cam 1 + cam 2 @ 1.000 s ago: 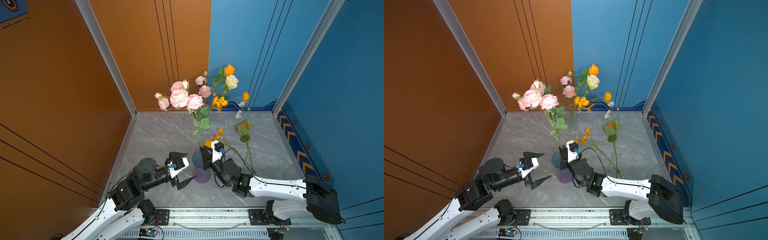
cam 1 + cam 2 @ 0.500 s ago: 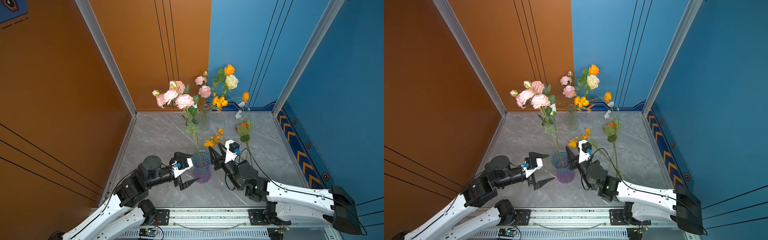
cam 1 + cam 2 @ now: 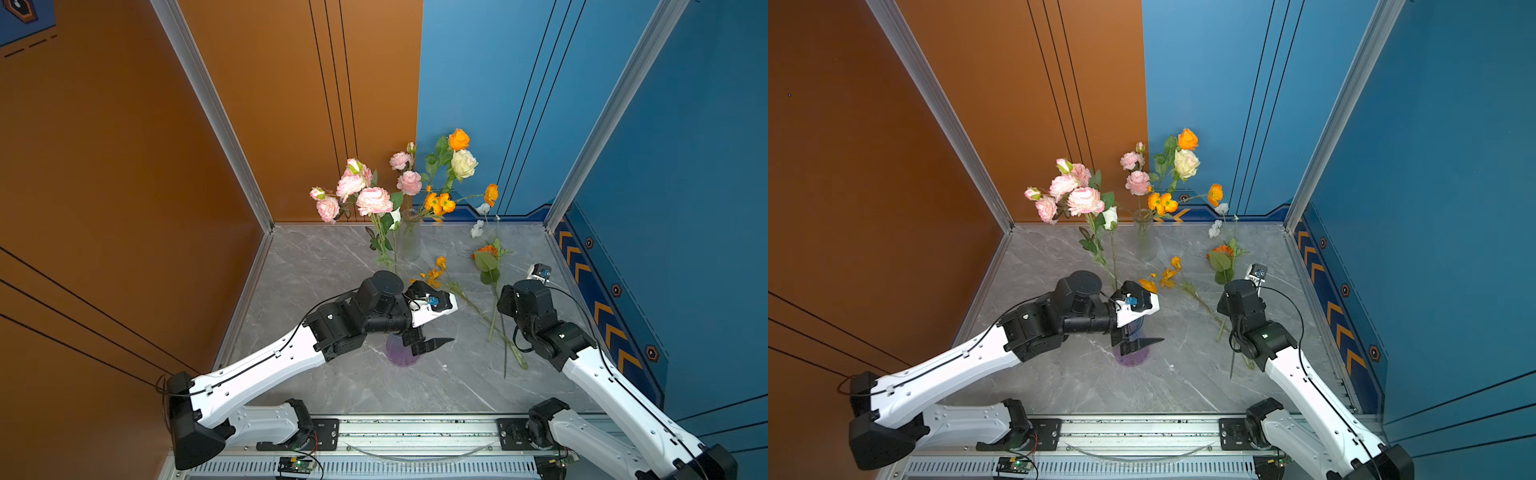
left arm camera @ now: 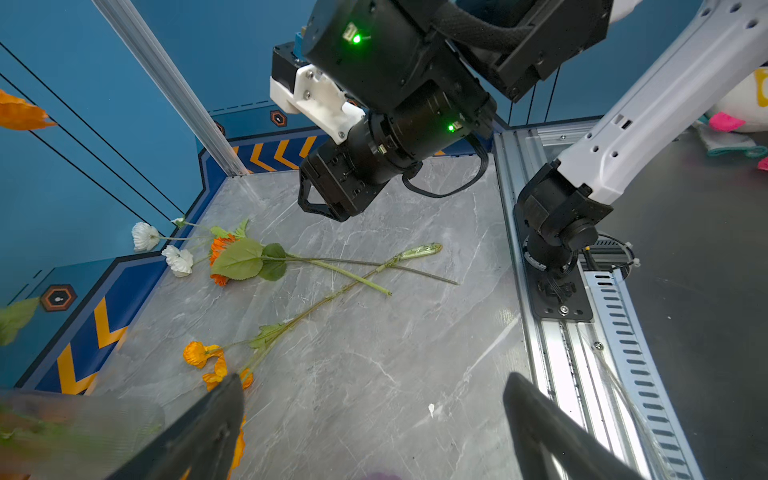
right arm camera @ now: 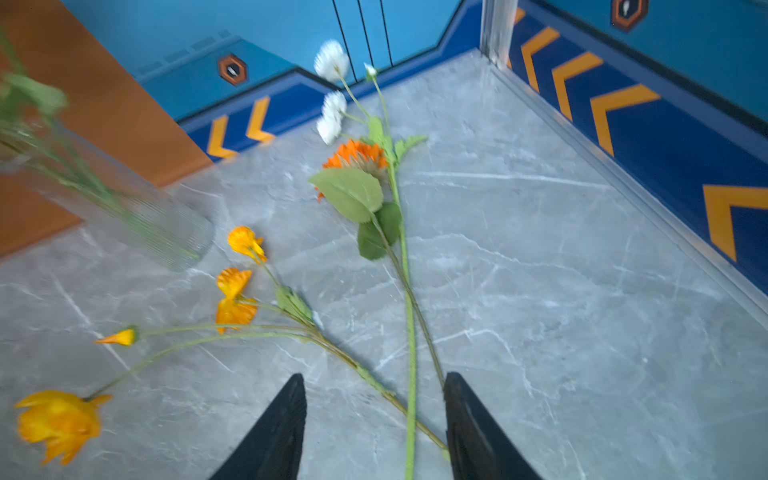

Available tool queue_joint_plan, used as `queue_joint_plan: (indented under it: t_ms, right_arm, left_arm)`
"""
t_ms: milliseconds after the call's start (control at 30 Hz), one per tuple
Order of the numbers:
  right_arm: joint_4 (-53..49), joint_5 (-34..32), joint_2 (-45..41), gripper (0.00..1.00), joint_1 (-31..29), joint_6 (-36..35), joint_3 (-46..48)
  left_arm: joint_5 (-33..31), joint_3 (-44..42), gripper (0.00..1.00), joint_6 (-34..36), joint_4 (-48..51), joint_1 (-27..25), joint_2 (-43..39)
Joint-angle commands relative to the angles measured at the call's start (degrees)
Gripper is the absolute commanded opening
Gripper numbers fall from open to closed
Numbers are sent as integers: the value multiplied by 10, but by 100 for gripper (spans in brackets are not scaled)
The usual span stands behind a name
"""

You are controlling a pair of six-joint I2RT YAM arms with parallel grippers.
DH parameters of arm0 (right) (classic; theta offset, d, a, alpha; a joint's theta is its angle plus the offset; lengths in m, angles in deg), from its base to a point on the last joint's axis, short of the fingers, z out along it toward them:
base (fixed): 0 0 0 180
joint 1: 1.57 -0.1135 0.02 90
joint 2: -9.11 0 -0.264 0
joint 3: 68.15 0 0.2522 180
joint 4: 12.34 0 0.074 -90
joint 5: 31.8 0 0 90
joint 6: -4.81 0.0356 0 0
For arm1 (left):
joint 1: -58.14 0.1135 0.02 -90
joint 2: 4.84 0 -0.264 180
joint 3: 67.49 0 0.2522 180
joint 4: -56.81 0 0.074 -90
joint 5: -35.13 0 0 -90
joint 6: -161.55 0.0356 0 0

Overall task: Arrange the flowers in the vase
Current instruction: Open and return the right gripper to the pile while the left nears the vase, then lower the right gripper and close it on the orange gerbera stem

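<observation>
The pink flowers (image 3: 361,195) (image 3: 1075,195) stand in the purple vase (image 3: 399,355) (image 3: 1131,357) and lean toward the back wall. My left gripper (image 3: 440,326) (image 4: 374,380) hovers over that vase, open and empty. On the table lie loose flowers: a yellow-orange spray (image 3: 436,270) (image 5: 237,291), an orange bloom (image 3: 484,251) (image 5: 357,156) and white ones (image 3: 477,227) (image 5: 332,112). My right gripper (image 5: 374,378) is open well above their crossed stems (image 5: 409,324), gripping nothing. In both top views its fingers are hidden under the right wrist (image 3: 525,297).
A clear glass vase (image 3: 409,237) (image 3: 1144,241) (image 5: 124,208) at the back holds pink, orange and cream blooms (image 3: 463,164). Orange and blue walls close the table on three sides. The metal rail (image 3: 407,432) runs along the front edge.
My right gripper opened, let go of the pink flowers' stem and swung right to the loose stems. The left arm moved right over the purple vase. The pink flowers now lean back.
</observation>
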Motion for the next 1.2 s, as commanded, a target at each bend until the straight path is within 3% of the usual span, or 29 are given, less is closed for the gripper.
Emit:
queue_joint_plan:
  t_ms: [0,133,333,467,600,833,1167]
  right_arm:
    - [-57,103,76,54,49,-40,-37]
    - [-34,164,213,48,108,-98,-93]
    - [-21,213,348,38,143,-113,-154]
    - [-16,236,366,34,136,-112,-154]
    - [-16,185,359,35,116,-110,-143]
    - [-28,167,396,35,151,-107,-164]
    - [-59,177,445,28,151,-113,-184]
  left_arm:
    - [-8,-7,98,1,19,3,16]
    - [9,-48,98,-2,-3,0,4]
    - [-15,-67,98,11,-8,-5,-13]
    - [-16,-67,98,13,-5,-3,-18]
    - [-14,-68,98,14,-6,-1,-23]
    - [-2,-70,98,16,-6,-1,-26]
    - [1,-71,98,17,-6,-1,-28]
